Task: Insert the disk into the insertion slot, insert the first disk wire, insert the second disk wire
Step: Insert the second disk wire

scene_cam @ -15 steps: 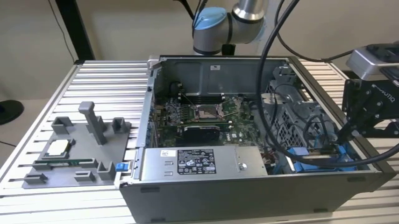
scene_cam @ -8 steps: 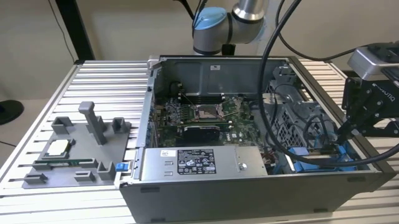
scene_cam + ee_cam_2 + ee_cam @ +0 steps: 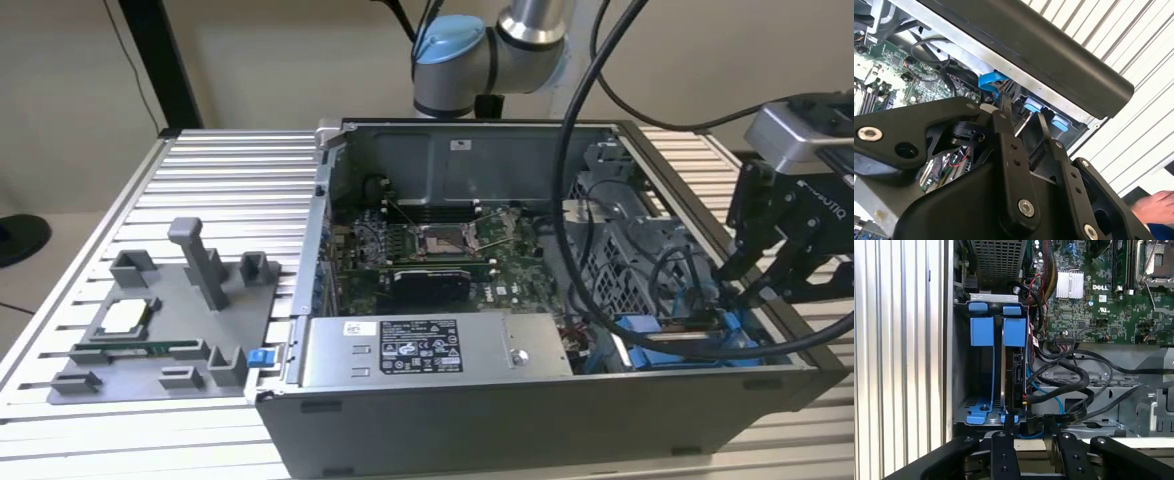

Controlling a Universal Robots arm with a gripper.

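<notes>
An open computer case (image 3: 534, 420) sits on the slatted tabletop (image 3: 227, 190), with a grey tray (image 3: 134, 375) beside it on the exterior view's left. The arm (image 3: 527, 30) rises behind the case, and the gripper (image 3: 754, 283) hangs over the case's corner at the exterior view's right, nearest the camera. In the first wrist view the gripper (image 3: 1030, 422) points into the slot (image 3: 960, 380), a grey metal bay with blue rails (image 3: 982, 331) at its far end and a blue tab at its near end. The disk (image 3: 1018, 375) stands on edge inside the slot, against the side nearer the motherboard (image 3: 1089, 310), and its near end lies just beyond the jaws. The jaws stand fully open: in the second wrist view the gripper (image 3: 1023, 111) shows a plain gap between its two black fingers (image 3: 1010, 150), with blue tabs of the bay seen beyond the tips and nothing clamped there. Thick black cables (image 3: 1074, 382) loop beside the disk and run across to its near end, passing close under the jaws; whether they touch the jaws cannot be told. A thin blue cable (image 3: 1056, 397) curls under them. A power-supply box (image 3: 534, 350) lies along the case's near wall. A person's hand (image 3: 1156, 207) rests at the edge of the second wrist view, outside the case.
</notes>
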